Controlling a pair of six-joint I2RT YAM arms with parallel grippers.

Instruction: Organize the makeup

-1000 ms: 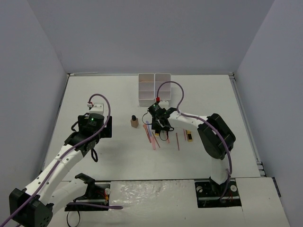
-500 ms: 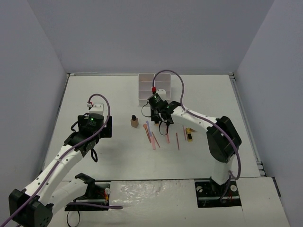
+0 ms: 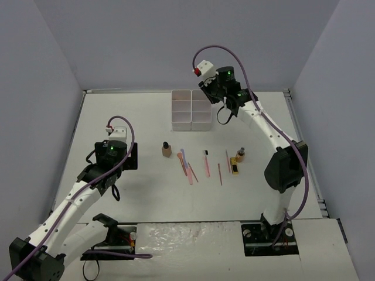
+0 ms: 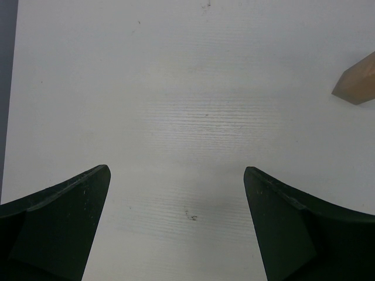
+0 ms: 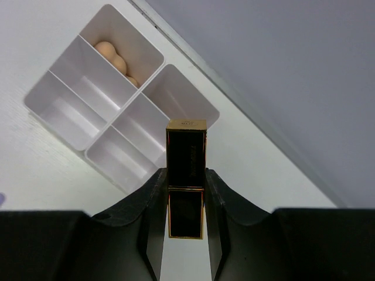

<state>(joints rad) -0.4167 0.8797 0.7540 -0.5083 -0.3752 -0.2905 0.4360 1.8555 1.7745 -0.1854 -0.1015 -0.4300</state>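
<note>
My right gripper [image 5: 186, 175] is shut on a black-and-gold tube [image 5: 186, 146] and holds it high above the table. In the top view it [image 3: 214, 91] hangs by the far right corner of the white compartment box [image 3: 191, 109]. Peach sponges [image 5: 114, 58] lie in one far compartment of the box [image 5: 70, 114]. On the table lie a tan bottle [image 3: 166, 150], a second tan bottle [image 3: 239, 154], another black-and-gold tube [image 3: 234, 168] and several thin sticks [image 3: 187, 165]. My left gripper [image 4: 176, 181] is open and empty over bare table, left of the first bottle [image 4: 356, 82].
The left arm [image 3: 114, 153] hovers at the table's left. Grey walls close the table at the back and sides. The other box compartments in the right wrist view show nothing inside.
My right gripper rose from the sticks at the table's middle and swung back to the box's far right corner with the tube in it. The left arm has barely moved.
</note>
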